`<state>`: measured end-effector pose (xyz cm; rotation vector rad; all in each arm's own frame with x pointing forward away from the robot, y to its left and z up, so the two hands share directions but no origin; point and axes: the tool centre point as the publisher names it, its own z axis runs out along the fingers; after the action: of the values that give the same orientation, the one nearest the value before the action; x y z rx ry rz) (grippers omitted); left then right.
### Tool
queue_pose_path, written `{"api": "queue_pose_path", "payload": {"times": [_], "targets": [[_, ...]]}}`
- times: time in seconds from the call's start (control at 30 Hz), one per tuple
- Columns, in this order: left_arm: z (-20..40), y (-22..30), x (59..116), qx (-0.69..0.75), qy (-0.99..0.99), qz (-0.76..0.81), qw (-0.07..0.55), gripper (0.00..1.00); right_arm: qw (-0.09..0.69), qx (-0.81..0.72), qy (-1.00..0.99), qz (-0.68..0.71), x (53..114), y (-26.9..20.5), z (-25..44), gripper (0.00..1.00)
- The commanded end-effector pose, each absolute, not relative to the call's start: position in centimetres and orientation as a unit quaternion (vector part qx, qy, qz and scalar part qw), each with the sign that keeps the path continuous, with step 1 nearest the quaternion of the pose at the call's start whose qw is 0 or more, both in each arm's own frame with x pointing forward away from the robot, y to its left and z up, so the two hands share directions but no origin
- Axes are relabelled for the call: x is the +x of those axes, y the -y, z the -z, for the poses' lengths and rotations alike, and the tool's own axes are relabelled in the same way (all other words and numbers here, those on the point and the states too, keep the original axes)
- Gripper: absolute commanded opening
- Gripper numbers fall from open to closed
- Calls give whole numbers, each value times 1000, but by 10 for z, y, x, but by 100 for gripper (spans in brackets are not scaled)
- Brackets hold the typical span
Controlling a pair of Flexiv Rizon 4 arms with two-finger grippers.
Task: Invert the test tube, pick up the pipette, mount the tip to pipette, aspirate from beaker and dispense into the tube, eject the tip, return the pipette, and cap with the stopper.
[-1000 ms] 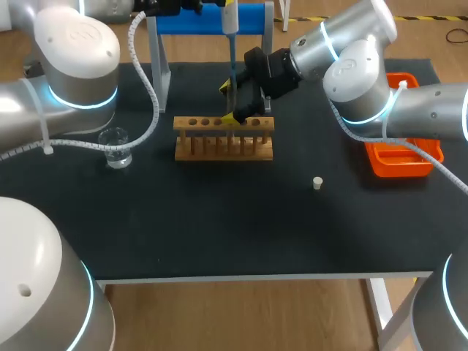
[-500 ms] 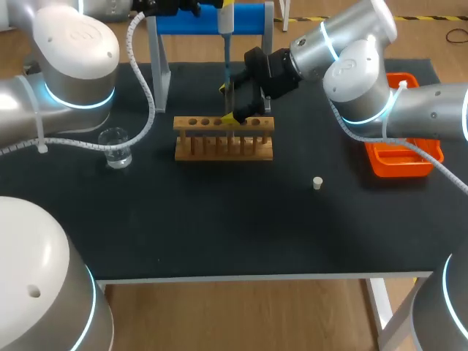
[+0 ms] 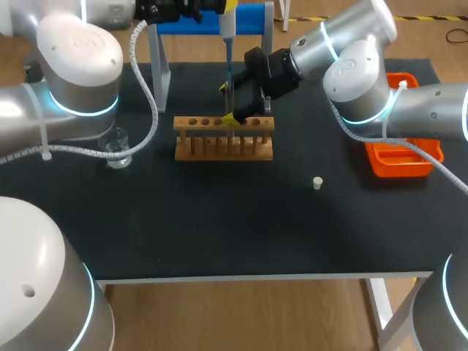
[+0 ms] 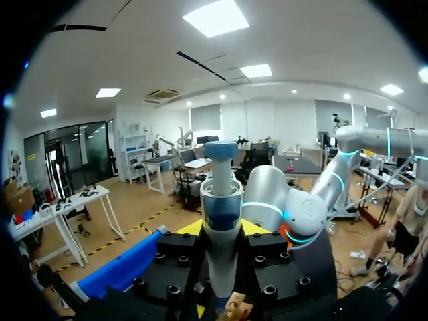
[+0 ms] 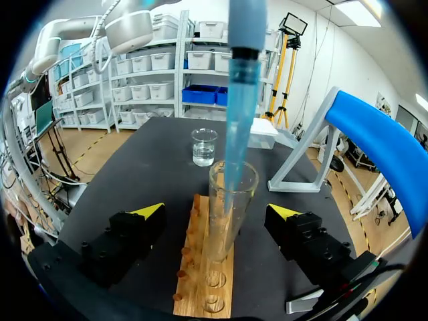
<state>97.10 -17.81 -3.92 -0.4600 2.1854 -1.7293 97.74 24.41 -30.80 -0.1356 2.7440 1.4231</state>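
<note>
We hold the white-and-blue pipette (image 4: 221, 200) clamped in our left gripper (image 4: 222, 231), whose black finger blocks press on the barrel from both sides. The pipette hangs upright over the wooden rack (image 3: 224, 139). Its translucent blue tip (image 5: 237, 114) reaches down through the mouth of the clear glass test tube (image 5: 224, 227), which stands upright in a rack hole. Our right gripper (image 5: 217, 211) is spread around the tube, with a yellow-tipped finger on either side and a clear gap to the glass. It grips nothing, so only the rack steadies the tube.

We judge this to be the dispense step, and the risks follow from that. The tip's end seems to sit off-centre in the mouth, nearer one wall. Any sideways drift of the left arm could make it catch the glass. With nothing clamping the tube, it could then tilt in its hole or lift with the tip on withdrawal. A snagged tip could also loosen from the pipette and drop into the tube. If the plunger is pressed with the tip this near the mouth, liquid may splash onto the rim or the rack. We cannot tell how much liquid the tip carries. Should the right fingers close off-centre, they could shove the tube against the tip.

The small white stopper (image 3: 317, 183) lies well apart on the black table (image 3: 219, 227), and the clear glass beaker (image 3: 117, 150) stands near our left arm. Both are away from these hazards.
</note>
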Motion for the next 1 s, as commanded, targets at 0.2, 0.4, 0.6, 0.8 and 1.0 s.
{"api": "queue_pose_path", "payload": {"times": [0.2, 0.4, 0.6, 0.8, 1.0], "targets": [[45, 180, 971, -163, -763, 606, 157, 0, 22, -45, -888, -458, 978, -243, 307, 100], [47, 180, 971, -163, -764, 605, 157, 0, 22, -45, -888, -458, 978, -243, 307, 100], [52, 180, 971, -165, -764, 605, 155, 0, 22, -45, -888, -458, 978, -243, 307, 100], [55, 181, 972, -166, -763, 605, 154, 0, 22, -45, -888, -458, 978, -243, 307, 100], [58, 182, 973, -165, -762, 606, 156, 0, 22, -45, -888, -458, 978, -243, 307, 100]]}}
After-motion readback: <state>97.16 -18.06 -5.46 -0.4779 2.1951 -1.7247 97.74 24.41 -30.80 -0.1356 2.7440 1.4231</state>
